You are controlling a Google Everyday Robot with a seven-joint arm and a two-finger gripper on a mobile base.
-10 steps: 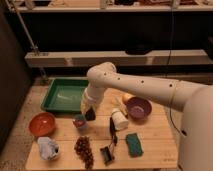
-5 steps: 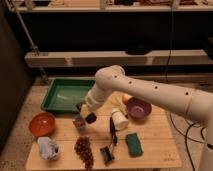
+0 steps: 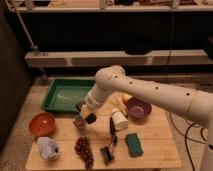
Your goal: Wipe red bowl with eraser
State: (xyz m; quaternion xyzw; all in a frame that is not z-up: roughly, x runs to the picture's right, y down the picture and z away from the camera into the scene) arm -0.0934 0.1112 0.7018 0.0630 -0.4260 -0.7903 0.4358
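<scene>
Gripper first: it hangs low over the middle of the table, just in front of the tray. Its jaws are shut, and I see no eraser between them. I judge it not yet in hand, so it can't yet be rubbed across a surface.

The green tray sits at the back left, out of my path. The purple bowl is on the right, behind the arm, and it is not my target. The red bowl is, and it stands alone near the left edge, open side up and well apart from the gripper, so I judge the wipe not yet begun.

Along the front edge lie the sponge, the grapes and a crumpled cloth, which lies just in front of the red bowl. A white cup lies tipped at centre, and the clip tool is near it. A small brown cup stands right under the gripper, so I would lift before swinging left or risk knocking it.
</scene>
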